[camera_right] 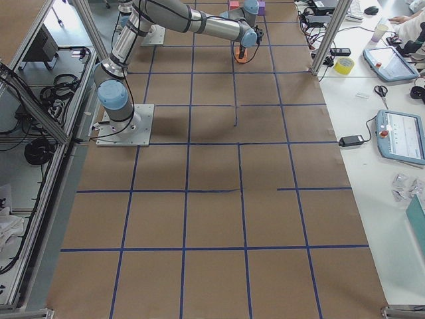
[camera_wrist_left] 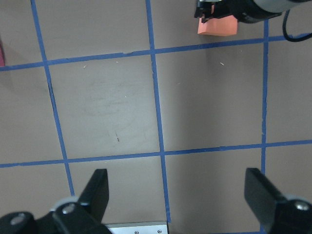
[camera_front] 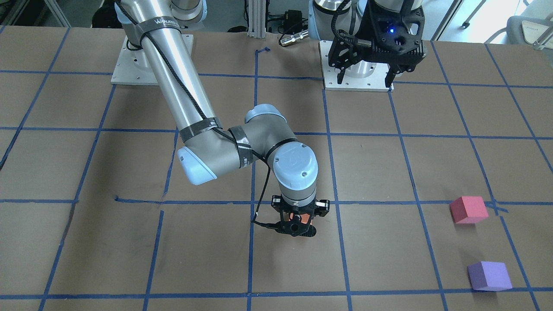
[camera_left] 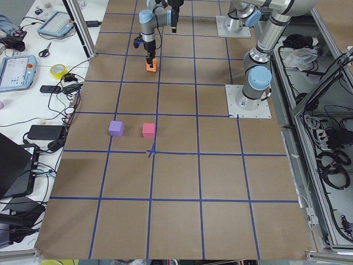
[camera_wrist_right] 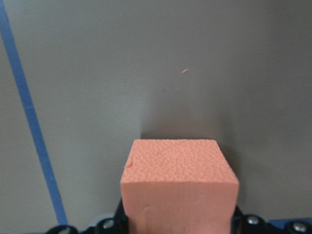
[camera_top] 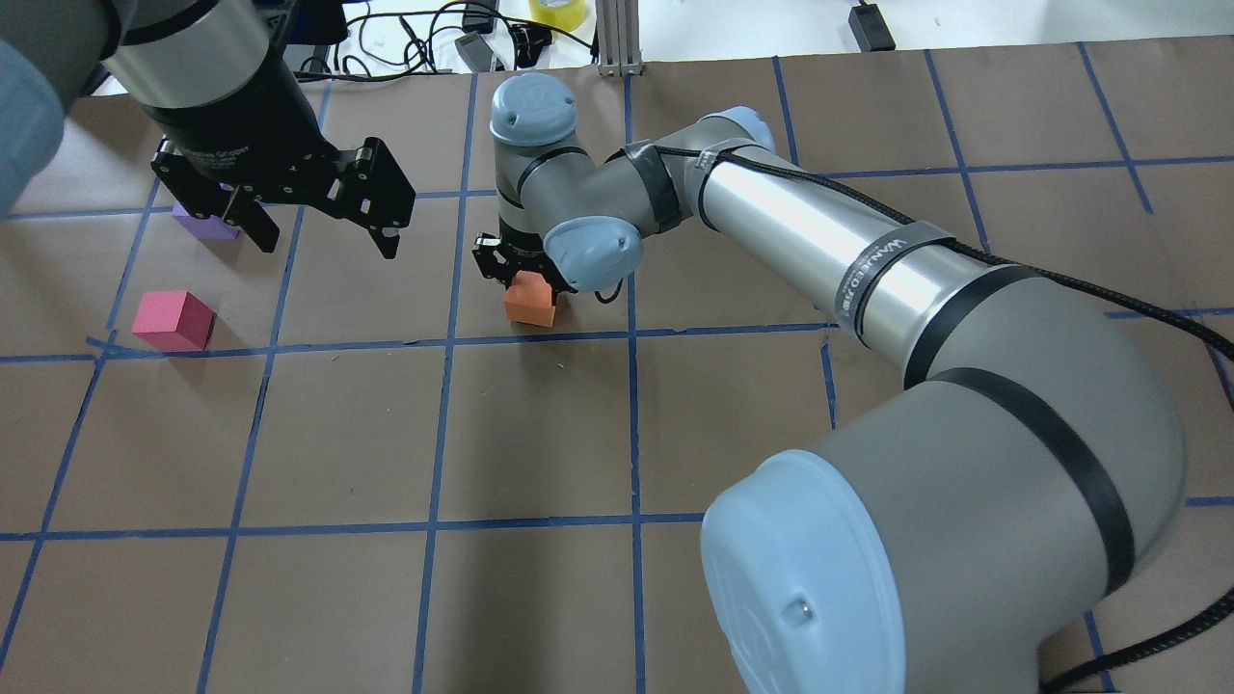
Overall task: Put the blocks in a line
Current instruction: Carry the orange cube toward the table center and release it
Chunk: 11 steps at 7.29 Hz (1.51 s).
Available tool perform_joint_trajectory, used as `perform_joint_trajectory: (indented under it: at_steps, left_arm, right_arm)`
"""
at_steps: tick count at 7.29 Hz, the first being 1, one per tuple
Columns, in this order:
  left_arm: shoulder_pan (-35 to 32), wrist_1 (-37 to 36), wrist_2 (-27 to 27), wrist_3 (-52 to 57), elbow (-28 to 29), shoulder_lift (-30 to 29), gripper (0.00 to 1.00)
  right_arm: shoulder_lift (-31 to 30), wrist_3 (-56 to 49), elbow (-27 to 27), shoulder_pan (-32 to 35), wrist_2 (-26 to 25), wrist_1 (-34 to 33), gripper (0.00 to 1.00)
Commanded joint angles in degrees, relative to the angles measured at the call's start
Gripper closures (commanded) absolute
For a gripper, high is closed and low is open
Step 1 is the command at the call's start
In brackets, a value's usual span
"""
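Observation:
The orange block [camera_top: 530,301] sits between the fingers of my right gripper [camera_top: 521,280], which is shut on it at or just above the table near the middle; I cannot tell whether it touches. It fills the lower right wrist view [camera_wrist_right: 179,180] and shows in the front view [camera_front: 299,216]. The reddish-pink block [camera_top: 174,320] and the purple block [camera_top: 204,224] lie apart on the table's left side; my left gripper partly hides the purple one. My left gripper [camera_top: 318,226] is open and empty, held high above the table.
Blue tape lines [camera_top: 443,339] divide the brown table into grid squares. The two arm base plates [camera_front: 358,69] stand at the robot's edge. Cables and a tape roll [camera_top: 559,12] lie beyond the far edge.

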State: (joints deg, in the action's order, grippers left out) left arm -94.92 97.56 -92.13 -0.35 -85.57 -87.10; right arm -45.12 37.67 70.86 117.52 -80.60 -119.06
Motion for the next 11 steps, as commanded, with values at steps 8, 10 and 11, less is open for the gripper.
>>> perform_joint_trajectory:
  at_steps: [8, 10, 11]
  left_arm:
    - [0.00, 0.00, -0.86, 0.09, -0.04, 0.00, 0.00]
    - [0.09, 0.00, -0.77, 0.09, 0.05, 0.00, 0.00]
    - [0.00, 0.00, -0.69, 0.09, -0.12, 0.00, 0.00]
  right_arm:
    - [2.32, 9.88, -5.65, 3.51, 1.41, 0.58, 0.00]
    - [0.31, 8.23, -5.65, 1.76, 0.80, 3.90, 0.00]
    - [-1.35, 6.12, -5.65, -0.86, 1.23, 6.54, 0.00]
